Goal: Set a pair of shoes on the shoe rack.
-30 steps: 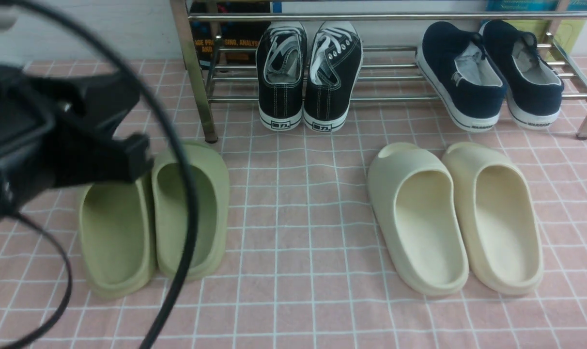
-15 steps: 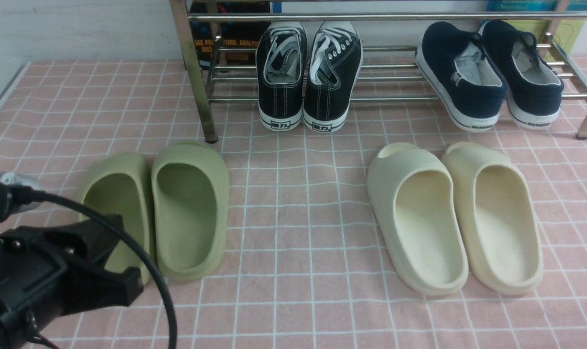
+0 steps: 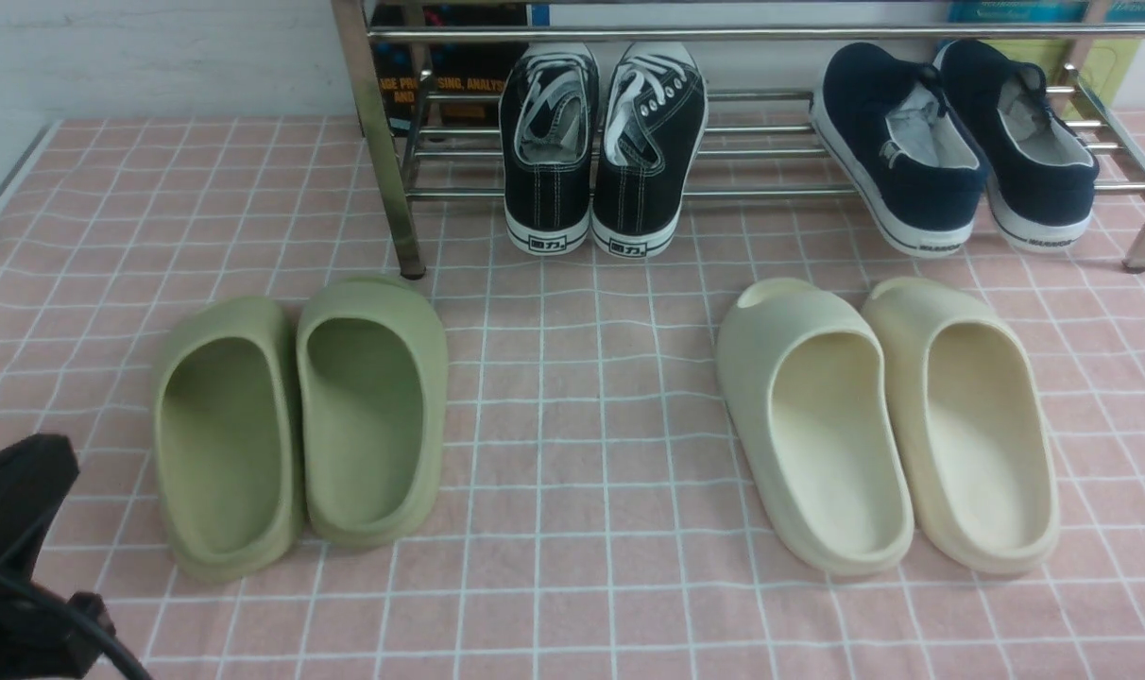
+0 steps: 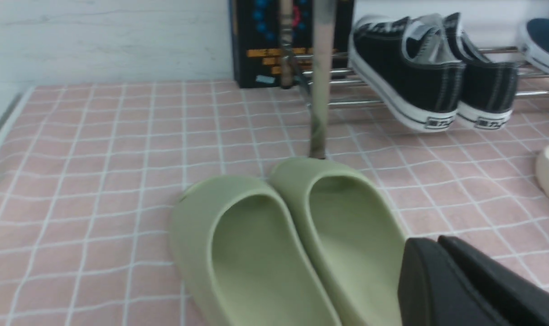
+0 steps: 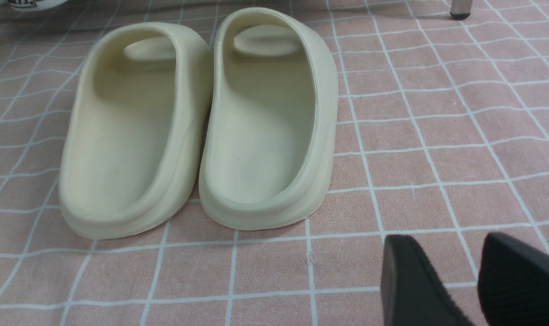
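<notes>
The black canvas sneakers [image 3: 601, 142] sit side by side on the chrome shoe rack [image 3: 752, 151], heels overhanging its front tube. Best to clear away low without nudging the green slides [image 3: 299, 416]. The left gripper [image 4: 442, 271] is clenched and empty; the right gripper [image 5: 442, 280] hangs released near the cream slides [image 5: 197, 122].
</notes>
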Available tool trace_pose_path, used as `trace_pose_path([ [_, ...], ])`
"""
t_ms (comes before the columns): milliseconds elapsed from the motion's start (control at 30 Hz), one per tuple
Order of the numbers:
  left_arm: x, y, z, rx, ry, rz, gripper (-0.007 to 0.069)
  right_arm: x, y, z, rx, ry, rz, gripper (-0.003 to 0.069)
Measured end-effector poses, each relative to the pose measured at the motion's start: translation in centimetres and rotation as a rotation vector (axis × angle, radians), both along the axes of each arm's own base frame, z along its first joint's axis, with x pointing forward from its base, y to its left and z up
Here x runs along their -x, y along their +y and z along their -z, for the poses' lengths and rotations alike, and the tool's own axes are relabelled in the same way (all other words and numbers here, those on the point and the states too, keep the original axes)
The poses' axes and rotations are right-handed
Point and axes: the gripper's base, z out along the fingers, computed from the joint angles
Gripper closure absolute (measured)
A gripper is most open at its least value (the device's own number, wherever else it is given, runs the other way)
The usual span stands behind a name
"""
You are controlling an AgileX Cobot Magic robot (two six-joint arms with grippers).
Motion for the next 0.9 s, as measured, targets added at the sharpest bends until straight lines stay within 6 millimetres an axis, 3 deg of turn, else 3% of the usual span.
trace_pose_path([
  [200,1.8,0.8,2.1,-0.083,-0.237,-0.058,0.0583,0.0,0.0,0.0,0.0,0.0,0.0,0.0419],
  [367,2.4,1.4,4.6,-0.095,-0.285,-0.158,0.0583,0.0,0.0,0.0,0.0,0.0,0.0,0.0419],
  [633,2.8,2.2,7.3,-0.023,-0.098,-0.261,0.0583,0.0,0.0,0.0,0.0,0.0,0.0,0.0419],
  [900,3.2,1.8,9.2,-0.06,0.121,-0.207,0.0583,0.0,0.0,0.0,0.0,0.0,0.0,0.0419],
])
